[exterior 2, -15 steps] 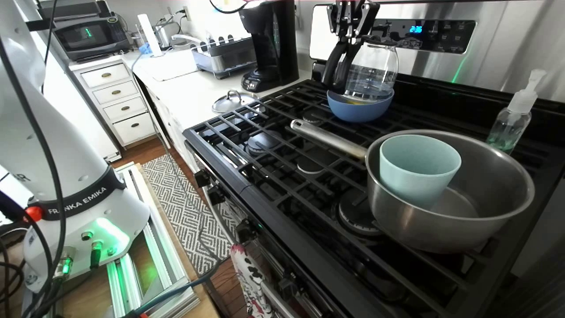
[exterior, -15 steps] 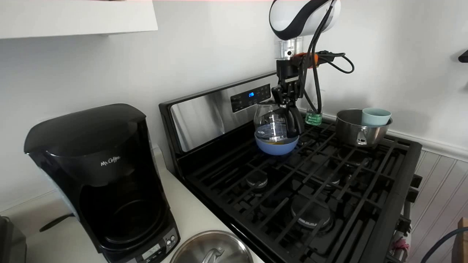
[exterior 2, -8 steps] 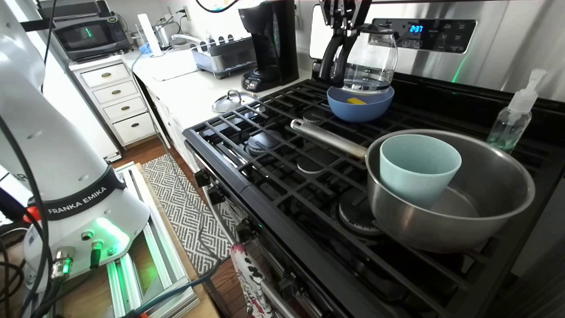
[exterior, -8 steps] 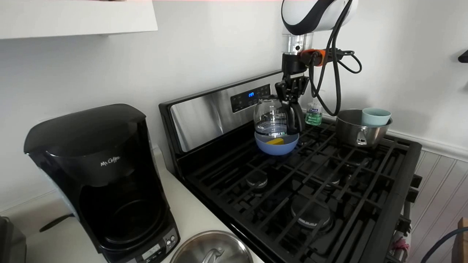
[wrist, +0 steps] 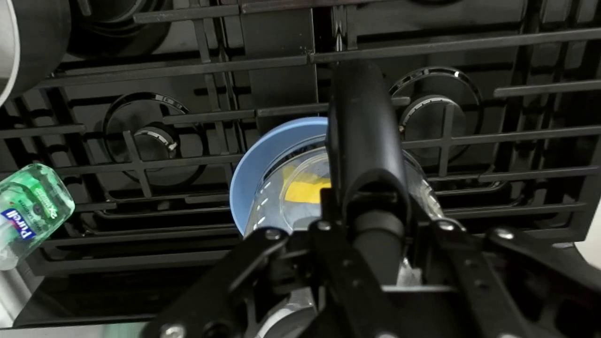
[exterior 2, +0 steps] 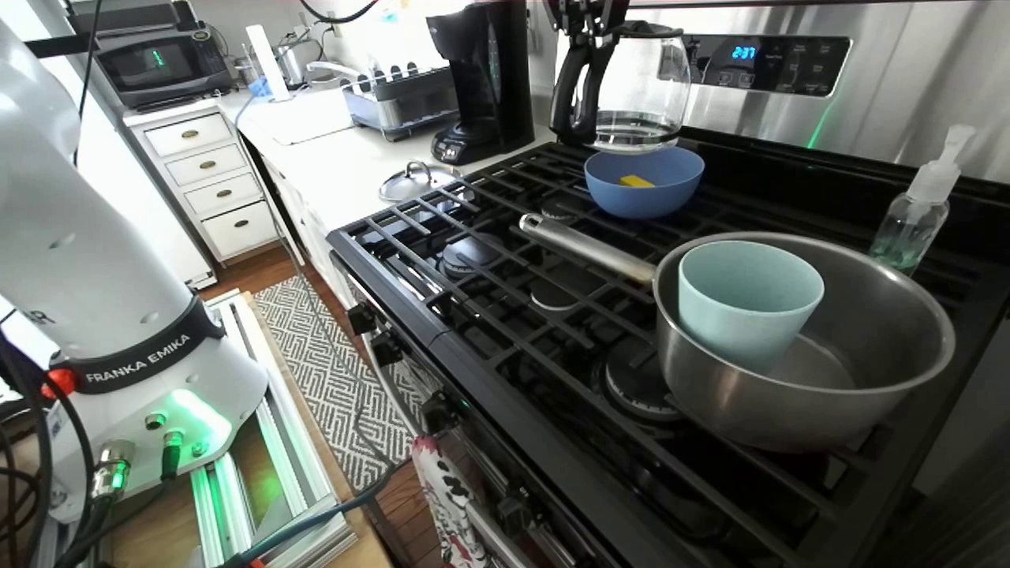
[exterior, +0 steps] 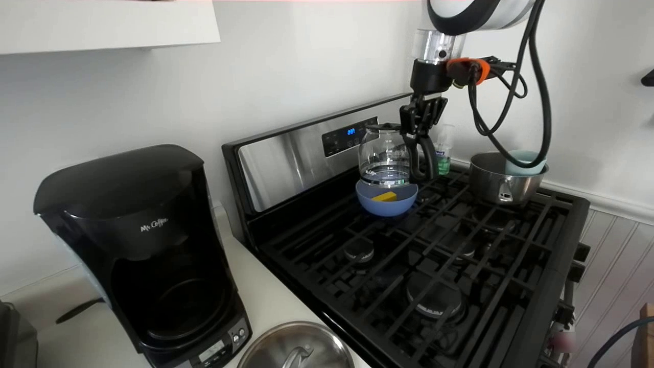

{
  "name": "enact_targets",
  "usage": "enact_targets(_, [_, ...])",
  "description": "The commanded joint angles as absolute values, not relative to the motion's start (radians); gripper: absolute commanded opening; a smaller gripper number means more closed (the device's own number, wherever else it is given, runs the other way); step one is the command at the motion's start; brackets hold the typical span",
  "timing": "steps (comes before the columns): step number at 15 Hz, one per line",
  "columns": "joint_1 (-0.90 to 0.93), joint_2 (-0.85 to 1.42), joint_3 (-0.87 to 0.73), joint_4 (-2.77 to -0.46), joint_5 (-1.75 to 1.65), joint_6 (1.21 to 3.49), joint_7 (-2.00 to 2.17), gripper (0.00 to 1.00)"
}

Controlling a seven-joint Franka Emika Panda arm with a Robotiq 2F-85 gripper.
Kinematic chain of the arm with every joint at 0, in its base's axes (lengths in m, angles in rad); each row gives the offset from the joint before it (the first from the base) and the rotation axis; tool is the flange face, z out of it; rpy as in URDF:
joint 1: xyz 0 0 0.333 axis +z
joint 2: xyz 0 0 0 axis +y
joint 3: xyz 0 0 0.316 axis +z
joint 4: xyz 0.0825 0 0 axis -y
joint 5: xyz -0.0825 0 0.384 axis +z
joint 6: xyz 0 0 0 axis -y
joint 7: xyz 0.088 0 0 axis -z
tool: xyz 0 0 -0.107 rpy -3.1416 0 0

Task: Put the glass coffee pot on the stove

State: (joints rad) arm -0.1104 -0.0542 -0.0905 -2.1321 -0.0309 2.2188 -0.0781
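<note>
The glass coffee pot (exterior: 384,159) is clear and round-bellied, with a black lid rim and black handle and clear liquid inside. My gripper (exterior: 419,137) is shut on the top of its handle. The pot hangs upright just above the blue bowl (exterior: 387,207), over the back of the stove (exterior: 434,301). In an exterior view the pot (exterior 2: 643,99) shows above the bowl (exterior 2: 643,196), with the gripper (exterior 2: 588,38) partly cut off at the top. In the wrist view the handle (wrist: 368,126) stands between the gripper's fingers, and the bowl (wrist: 246,183) lies beneath.
A yellow object (exterior 2: 635,181) lies in the bowl. A steel pan (exterior 2: 750,410) with a pale green cup (exterior 2: 750,304) stands on the grates. A pump bottle (exterior 2: 911,221) stands behind it. A black coffee maker (exterior: 122,189) and steel lid (exterior: 299,347) are on the counter.
My gripper has lifted the pot up out of the blue bowl and moved it slightly toward the stove's front. The yellow object in the bowl now shows more fully. The bowl has stayed in place.
</note>
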Motion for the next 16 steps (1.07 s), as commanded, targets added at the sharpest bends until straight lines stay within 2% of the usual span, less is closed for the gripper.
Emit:
enact_targets(1, [-0.093, -0.179, -0.079, -2.251, -0.067, 2.277, -0.100, 0.08])
enact_targets(16, [0.012, -0.268, 0.044, -2.363, -0.191, 2.301, -0.089, 0.08])
